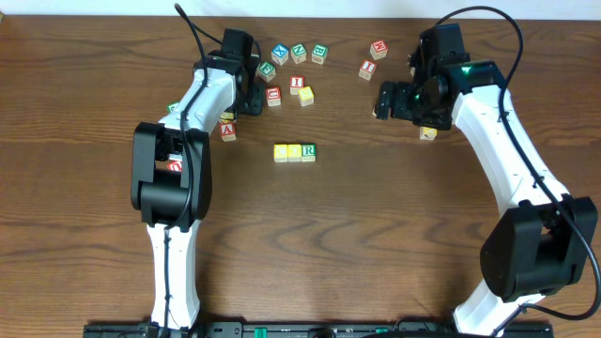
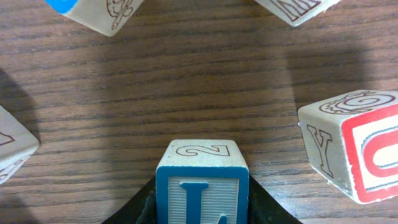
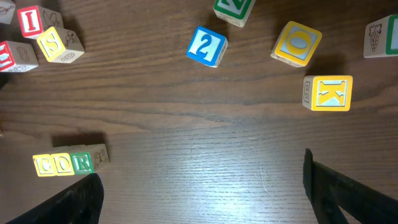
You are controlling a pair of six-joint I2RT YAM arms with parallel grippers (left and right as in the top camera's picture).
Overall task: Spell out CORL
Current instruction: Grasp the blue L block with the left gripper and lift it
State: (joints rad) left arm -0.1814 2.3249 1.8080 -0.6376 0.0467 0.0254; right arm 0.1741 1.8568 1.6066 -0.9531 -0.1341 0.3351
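Left gripper [image 2: 202, 208] has its jaws drawn partway in around the L cube [image 2: 202, 186]; in the left wrist view a dark finger [image 2: 138, 210] meets each side face of the cube, with no gap showing on either side; whether the cube rests on the table [image 2: 199, 93] or hangs just off it, I cannot tell. The cube turns its blue-framed face with the blue L toward the wrist camera; an outlined 2 shows on the face above that. Near this gripper's right side lies a red-bordered cube [image 2: 367, 149], tilted and apart from the L cube; a pale cube [image 2: 12, 149] sits off to its left; ahead of it a blue-faced cube [image 2: 93, 11] and another pale cube [image 2: 298, 6] are cut by the frame's edge.

Right gripper [image 3: 202, 171] stands wide open and holds nothing. Just beyond the finger at the left of its wrist view [image 3: 74, 199] sits the row: yellow C cube [image 3: 43, 165], yellow O cube [image 3: 63, 165] and green R cube [image 3: 82, 163], touching side by side in one line. Seen from overhead, that row lies to the right of the left gripper and back toward the arm bases, well apart from the L cube. Ahead of the right gripper lie a blue 2 cube [image 3: 207, 45], a loose yellow cube [image 3: 297, 43] with an O on it, and a yellow K cube [image 3: 329, 93]; ahead and far to its left lie a red I cube [image 3: 31, 20] and a yellow S cube [image 3: 56, 43].
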